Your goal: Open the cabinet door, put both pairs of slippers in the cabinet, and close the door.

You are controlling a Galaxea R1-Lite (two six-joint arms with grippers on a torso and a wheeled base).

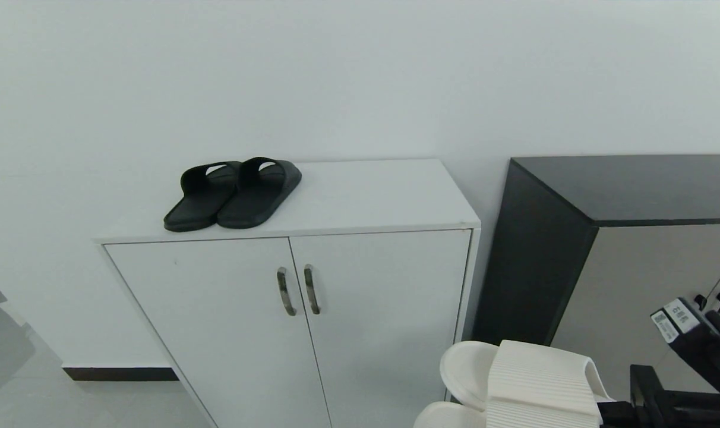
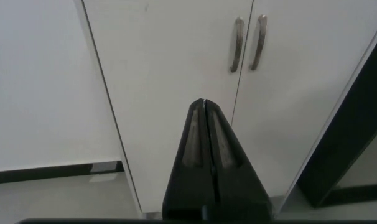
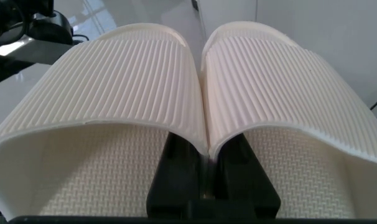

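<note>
Left gripper: my left gripper (image 2: 204, 109) has its fingers pressed flat together with nothing between them; it points at the lower part of the left door (image 1: 217, 321).
Room to its left: bare wall and open floor (image 2: 51, 199), with a dark skirting strip (image 1: 119, 373) at the wall's foot.
Black slippers: the black pair (image 1: 232, 193) lies side by side and touching on the white cabinet (image 1: 384, 196), high above both my hands, at the left end of the top, heels near the front edge.
Doors: both are closed; the two handles (image 1: 286, 291) stand upright just beside the middle seam, above my left gripper.
Right door (image 1: 390, 309): it lies directly ahead of my right hand.
Right gripper: my right gripper (image 3: 207, 163) is clamped on the inner edges of the white slippers (image 1: 538, 386), straps arching to either side.
Dark cabinet (image 1: 538, 255): it stands just beside the white one, beyond my right hand, crowding that side.
</note>
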